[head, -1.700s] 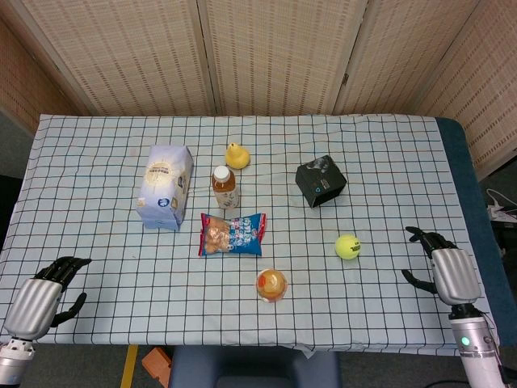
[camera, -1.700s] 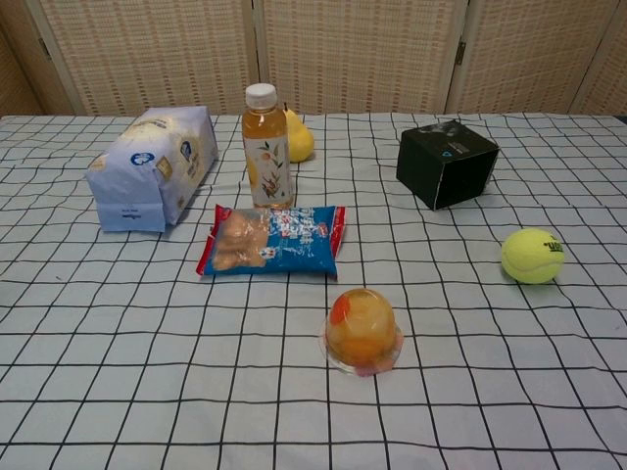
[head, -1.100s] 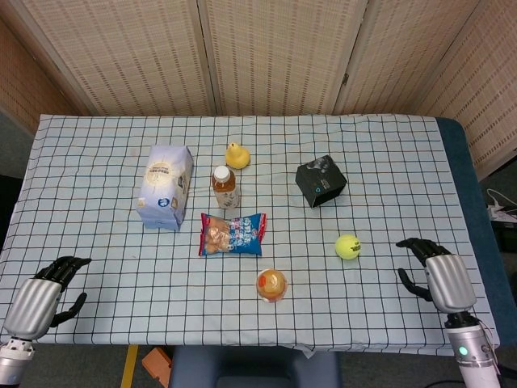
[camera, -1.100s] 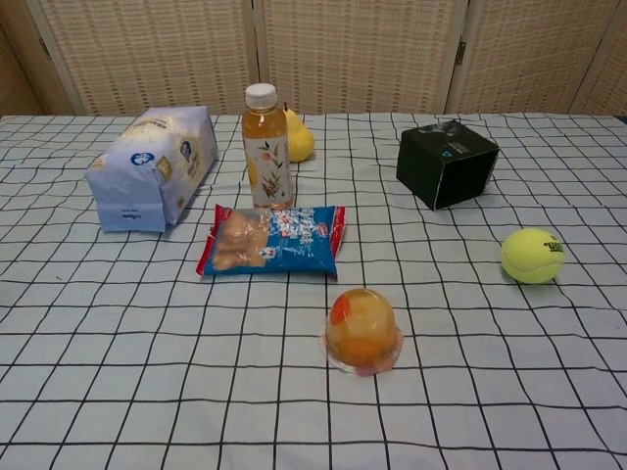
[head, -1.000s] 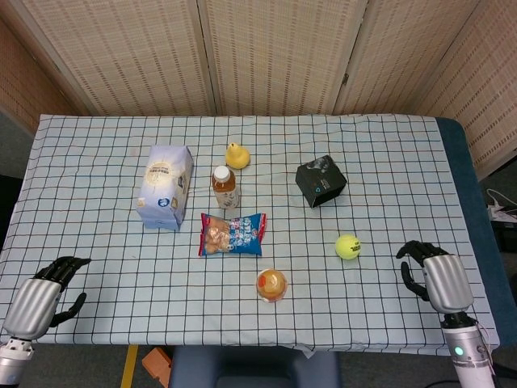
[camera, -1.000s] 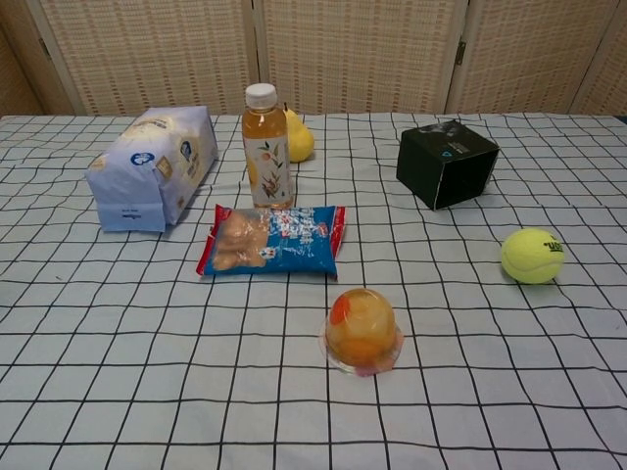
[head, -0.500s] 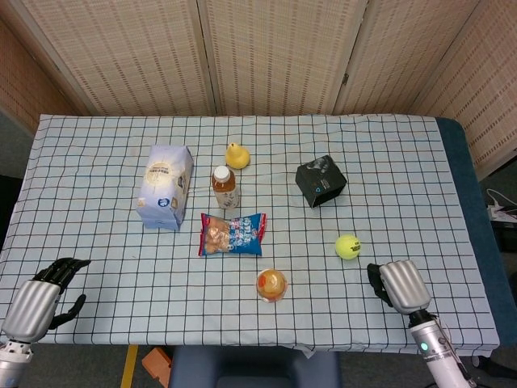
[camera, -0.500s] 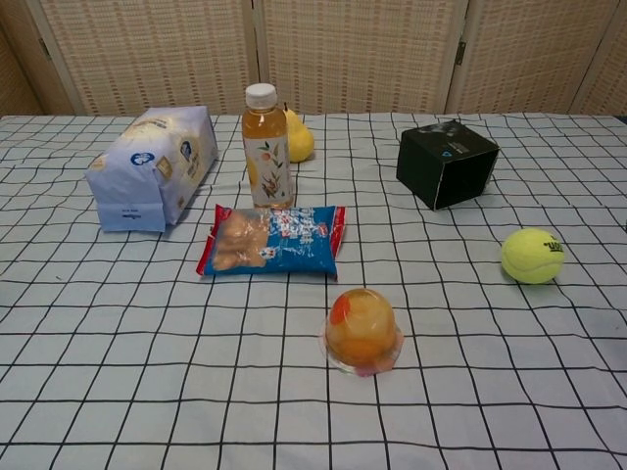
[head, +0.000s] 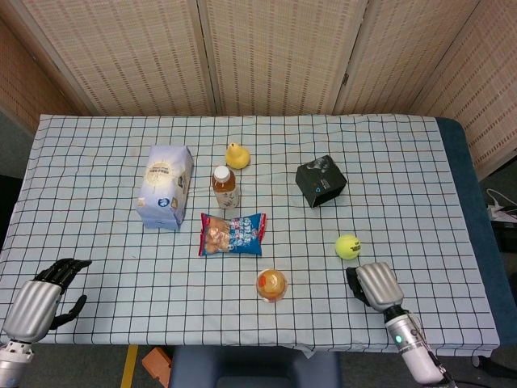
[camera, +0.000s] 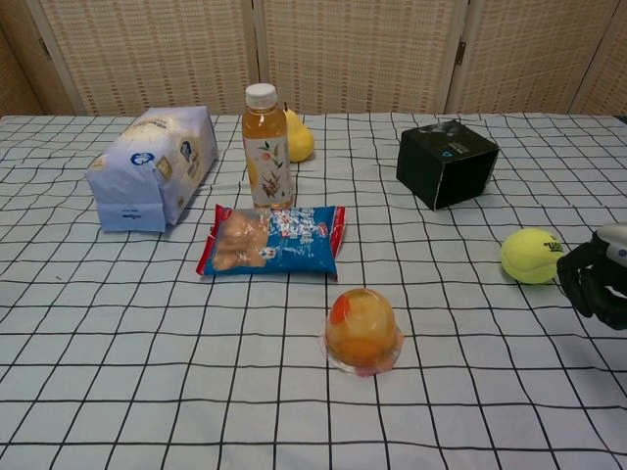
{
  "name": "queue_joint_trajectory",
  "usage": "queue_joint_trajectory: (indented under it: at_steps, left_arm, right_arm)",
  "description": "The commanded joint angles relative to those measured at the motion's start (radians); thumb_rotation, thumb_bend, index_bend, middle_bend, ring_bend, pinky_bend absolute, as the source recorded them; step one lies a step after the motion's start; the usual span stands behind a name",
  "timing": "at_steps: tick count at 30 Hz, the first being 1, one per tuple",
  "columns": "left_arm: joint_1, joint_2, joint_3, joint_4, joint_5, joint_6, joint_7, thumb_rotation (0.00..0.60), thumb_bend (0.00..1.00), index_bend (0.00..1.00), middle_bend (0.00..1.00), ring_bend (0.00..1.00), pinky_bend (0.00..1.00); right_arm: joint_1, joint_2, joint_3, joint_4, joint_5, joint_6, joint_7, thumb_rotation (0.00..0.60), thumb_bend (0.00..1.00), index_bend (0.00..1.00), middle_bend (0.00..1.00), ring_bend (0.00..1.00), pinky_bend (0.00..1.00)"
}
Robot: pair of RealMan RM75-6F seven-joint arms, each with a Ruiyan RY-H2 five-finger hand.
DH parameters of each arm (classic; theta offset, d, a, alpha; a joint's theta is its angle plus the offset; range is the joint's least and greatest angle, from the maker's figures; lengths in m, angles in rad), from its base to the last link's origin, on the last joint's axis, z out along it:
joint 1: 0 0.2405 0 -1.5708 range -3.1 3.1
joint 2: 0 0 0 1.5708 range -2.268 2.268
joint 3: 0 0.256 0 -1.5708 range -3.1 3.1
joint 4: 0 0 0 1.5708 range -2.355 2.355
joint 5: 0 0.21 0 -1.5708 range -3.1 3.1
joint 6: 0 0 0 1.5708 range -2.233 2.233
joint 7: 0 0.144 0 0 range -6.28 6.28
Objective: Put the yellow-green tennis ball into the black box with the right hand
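Observation:
The yellow-green tennis ball [head: 348, 246] [camera: 532, 256] lies on the checked cloth, right of centre. Behind it and a little to the left stands the black box [head: 321, 181] [camera: 447, 164], tilted on the cloth. My right hand [head: 373, 285] [camera: 598, 279] is low over the table just in front of and to the right of the ball, a small gap apart from it; its dark fingers [camera: 580, 274] curve toward the ball and hold nothing. My left hand [head: 36, 303] rests at the near left table edge, fingers apart and empty; the chest view does not show it.
A pale blue bag [head: 166, 186] stands at the left, with a tea bottle [head: 226, 187] and a yellow pear [head: 237, 155] near the middle. A blue-red snack pack [head: 233, 234] and an orange jelly cup [head: 271, 284] lie nearer the front. The table's right edge [head: 477, 242] is close by.
My right hand has moved left along the near edge, from the table's right side to just beside the tennis ball, and now shows in the chest view. Ball, box and left hand have not moved.

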Motion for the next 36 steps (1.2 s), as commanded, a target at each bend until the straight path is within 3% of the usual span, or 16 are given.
queue_joint_trajectory:
  at_steps: [1, 11, 36]
  left_arm:
    - [0.0, 0.0, 0.001, -0.001, 0.002, -0.002, 0.003, 0.6, 0.38, 0.22, 0.24, 0.18, 0.38]
    - [0.0, 0.0, 0.001, 0.001, 0.001, -0.003, 0.0, 0.6, 0.38, 0.22, 0.24, 0.18, 0.38]
    - [-0.003, 0.001, 0.001, -0.007, 0.004, -0.007, 0.009, 0.6, 0.38, 0.22, 0.24, 0.18, 0.38]
  right_arm:
    - [0.017, -0.036, 0.013, 0.046, 0.017, -0.025, 0.013, 0.6, 0.83, 1.0, 0.92, 0.95, 1.0]
    - [0.054, -0.146, 0.053, 0.211, 0.037, -0.046, 0.082, 0.6, 0.83, 1.0, 0.92, 0.95, 1.0]
    - [0.131, -0.263, 0.109, 0.472, 0.077, -0.119, 0.194, 0.6, 0.83, 1.0, 0.92, 0.95, 1.0]
